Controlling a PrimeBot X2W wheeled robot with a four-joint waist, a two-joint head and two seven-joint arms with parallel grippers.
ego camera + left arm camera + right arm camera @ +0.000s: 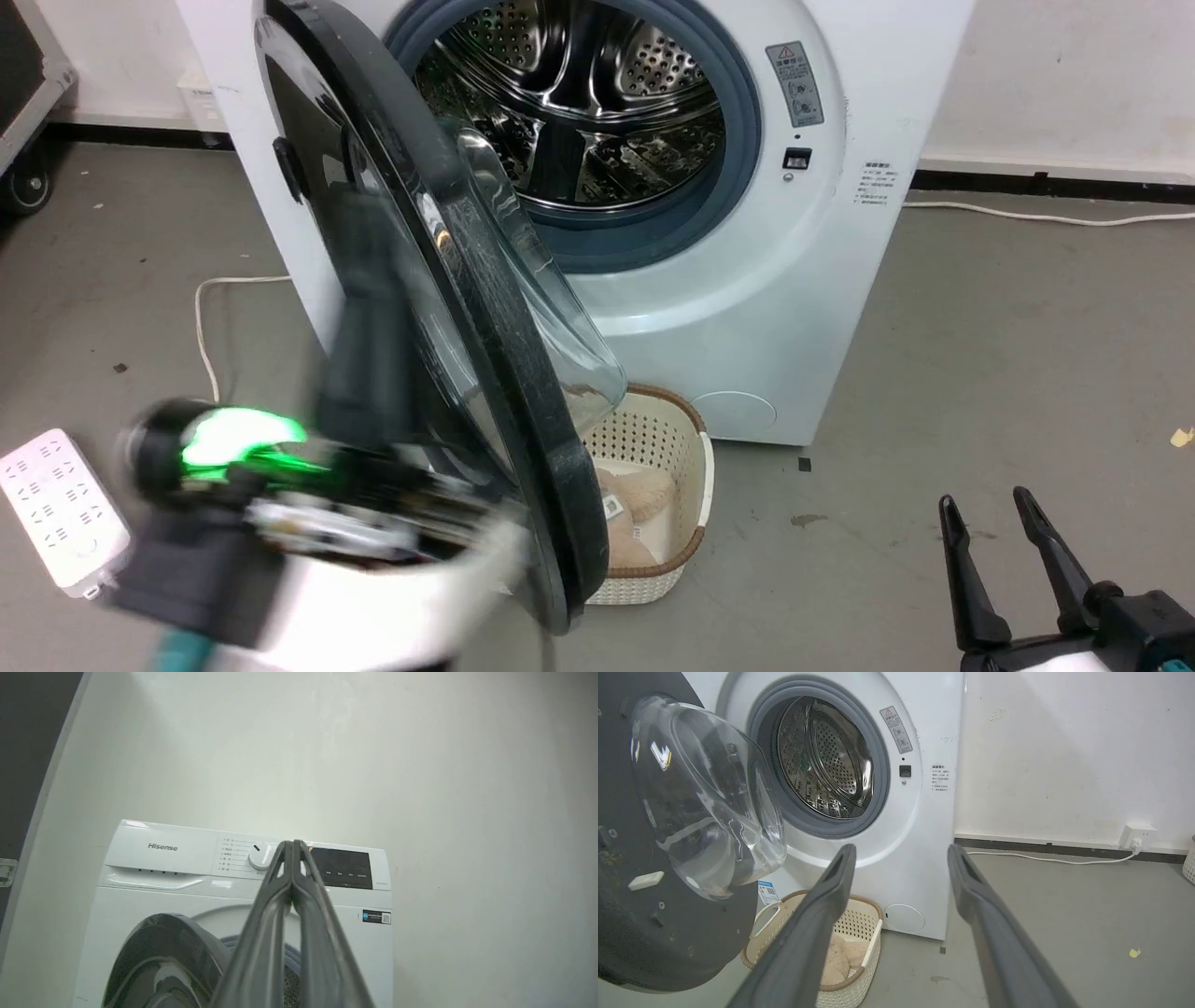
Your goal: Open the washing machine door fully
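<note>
with the door [439, 280] swung about halfway out from the washing machine [794, 280], the left gripper [293, 842], fingers pressed together and empty, should push its black rim [551, 439] rather than the glass bowl [705, 798], following the hinge's arc, while the right gripper [986, 499], fingers apart, sits well clear.

Just left of the washing machine door's [485, 280] lower rim, the left arm [373, 597] blurs: white rounded forearm shell, black wrist block, glowing green ring light [238, 439], teal trim. Well right of the door, the right gripper [987, 509] has long tapering black fingers [966, 579] on a teal-edged black base. The left gripper [293, 845] has dark grey fingers, slotted near the tips.
</note>
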